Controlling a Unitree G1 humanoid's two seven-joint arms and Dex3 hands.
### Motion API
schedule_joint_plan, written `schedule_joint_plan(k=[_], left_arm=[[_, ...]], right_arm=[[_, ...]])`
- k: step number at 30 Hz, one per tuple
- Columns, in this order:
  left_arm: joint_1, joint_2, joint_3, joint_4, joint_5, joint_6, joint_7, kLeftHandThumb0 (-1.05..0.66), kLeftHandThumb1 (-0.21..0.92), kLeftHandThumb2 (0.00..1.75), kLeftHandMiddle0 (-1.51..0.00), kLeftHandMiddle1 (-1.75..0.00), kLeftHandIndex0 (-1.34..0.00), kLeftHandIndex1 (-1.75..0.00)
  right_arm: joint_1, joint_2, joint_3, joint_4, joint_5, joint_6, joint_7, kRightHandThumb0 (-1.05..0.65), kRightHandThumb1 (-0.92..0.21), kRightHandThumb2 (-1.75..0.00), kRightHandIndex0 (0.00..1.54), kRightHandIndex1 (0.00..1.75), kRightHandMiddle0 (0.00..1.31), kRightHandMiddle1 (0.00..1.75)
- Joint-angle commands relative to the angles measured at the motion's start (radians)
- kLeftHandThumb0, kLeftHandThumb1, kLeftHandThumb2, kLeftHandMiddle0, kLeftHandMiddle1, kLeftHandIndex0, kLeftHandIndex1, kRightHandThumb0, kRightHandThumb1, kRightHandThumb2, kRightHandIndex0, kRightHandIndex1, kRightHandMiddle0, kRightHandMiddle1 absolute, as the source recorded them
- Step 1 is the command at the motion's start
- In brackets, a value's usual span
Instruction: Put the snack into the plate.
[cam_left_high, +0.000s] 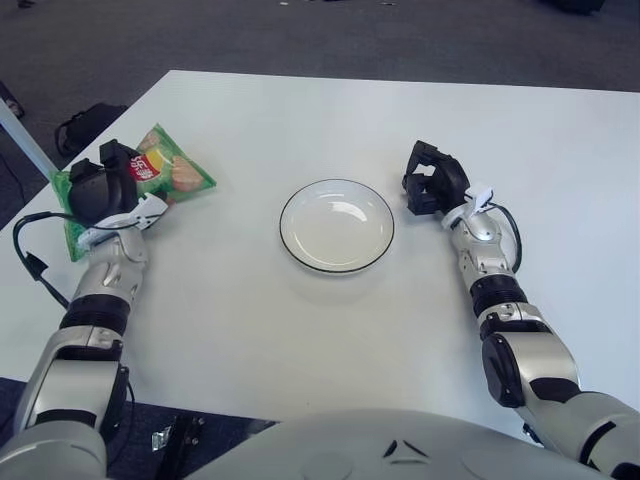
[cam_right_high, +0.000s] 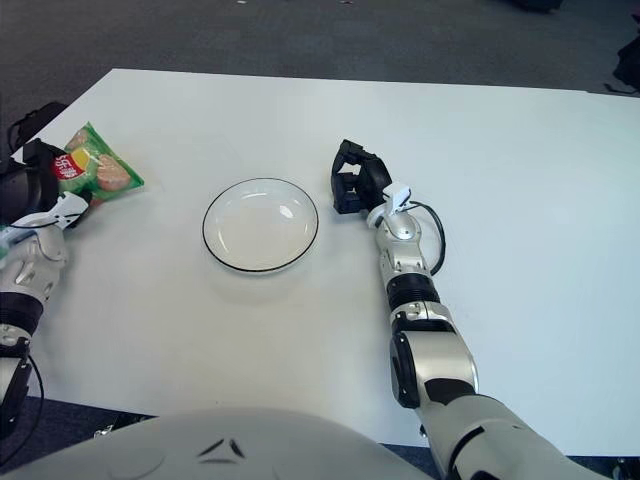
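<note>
Black fingers of the left robot hand are curled closed over the near end of the green chip bag, gripping it at the far left of the white tabletop. The hand covers the middle of the bag, so green foil shows on both sides of it: a strip at the lower left by the wrist, and the larger printed part at the upper right. That printed part carries a red logo and a picture of chips. The bag's long axis runs diagonally, from near-left to far-right, and its free end points toward the far right, roughly in the direction of the table's centre. Whether the bag is lifted clear of the tabletop or touching it cannot be told from these views.

The white plate with a dark rim sits near the middle of the tabletop, well apart from the bag and to its right. Nothing lies in it.

The right robot hand shows just beside the plate on its right side, with its fingers bent inward and holding nothing. A small white part and a thin black cable sit at its wrist.

A black cable also loops off the left forearm near the table's left edge. Dark grey carpet lies beyond the tabletop.
</note>
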Motion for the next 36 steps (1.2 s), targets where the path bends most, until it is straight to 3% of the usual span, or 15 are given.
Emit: schedule_joint_plan(k=[1,3,7,23,36], left_arm=[[0.030,-0.043,-0.026,-0.149,0.014,0.086,-0.075,0.00,-0.06,1.70,-0.92,-1.60,-0.70,-1.75],[0.048,-0.054,-0.031,-0.258,0.034,0.141,-0.102,0.00,-0.07,1.70,-0.92,-1.60,-0.70,-1.75],[0.053,-0.056,-0.032,-0.334,0.054,0.158,-0.110,0.00,-0.09,1.72,-0.93,-1.60,-0.72,-1.75],[-0.049,-0.101,-0.061,-0.387,0.123,0.111,-0.046,0.00,-0.09,1.75,-0.93,-1.66,-0.71,-1.75],[-0.089,-0.134,-0.086,-0.460,0.163,0.080,-0.056,0.00,-0.08,1.75,-0.91,-1.69,-0.70,-1.75]], right_arm=[[0.016,-0.001,0.001,-0.011,0.005,0.016,0.001,-0.49,-0.29,-1.35,1.30,1.75,0.64,1.75],[0.018,-0.003,0.000,-0.011,0.005,0.017,0.001,-0.49,-0.29,-1.35,1.30,1.75,0.64,1.75],[0.018,-0.003,0.000,-0.008,0.005,0.019,0.000,-0.49,-0.29,-1.34,1.29,1.75,0.63,1.75],[0.017,-0.009,0.011,-0.005,-0.012,0.052,-0.009,-0.49,-0.29,-1.34,1.28,1.75,0.63,1.75],[0.015,-0.011,0.023,-0.017,-0.038,0.166,-0.085,-0.49,-0.29,-1.34,1.28,1.75,0.63,1.75]])
